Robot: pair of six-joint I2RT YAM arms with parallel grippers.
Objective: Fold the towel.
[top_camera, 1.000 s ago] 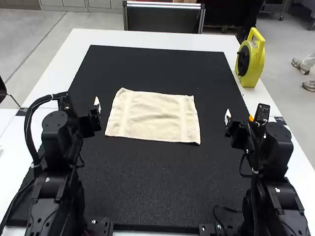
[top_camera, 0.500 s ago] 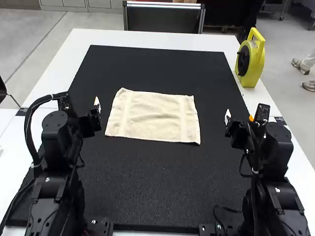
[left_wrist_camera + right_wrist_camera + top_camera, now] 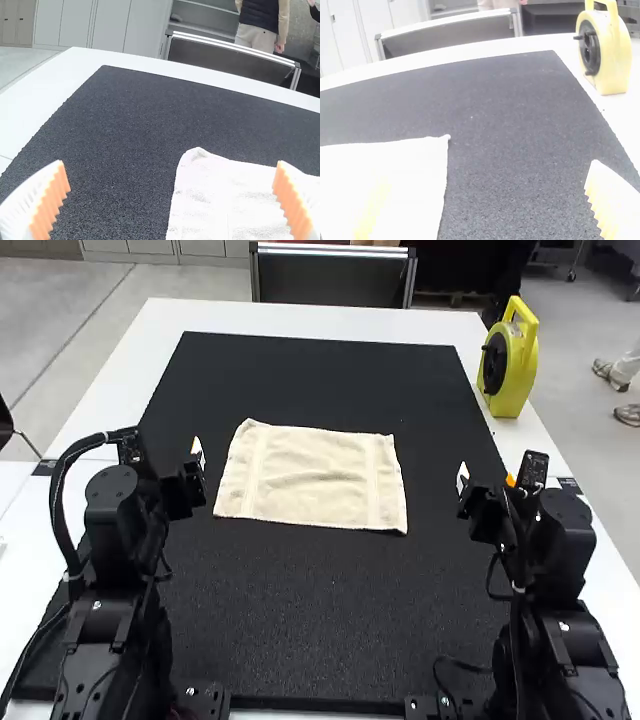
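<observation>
Lying on a black mat (image 3: pixel 320 620), a cream towel (image 3: pixel 315 475) is spread out as a wide, slightly skewed rectangle. Its fabric looks soft and plush, with a smoother woven band running along each short end and shallow ripples across the middle. The far left corner is a little rumpled and raised into a small point; the side nearest the arms runs fairly straight, ending in a sharp right corner. The towel sits in the far half of the mat, between the two arms and beyond them.

The left gripper (image 3: pixel 176 472) is beside the towel's left end, apart from it. Its fingers are spread wide, the orange ribbed pads (image 3: pixel 51 202) facing each other with nothing gripped. The right gripper (image 3: pixel 486 483) is past the towel's right end, also well apart from it; its fingers too are wide open and have hold of nothing.

The mat lies on a white table (image 3: pixel 125 370). On the table's bare right margin, near the mat's far right corner, stands a yellow reel (image 3: pixel 520 390) with a round black face and a handle on top.
</observation>
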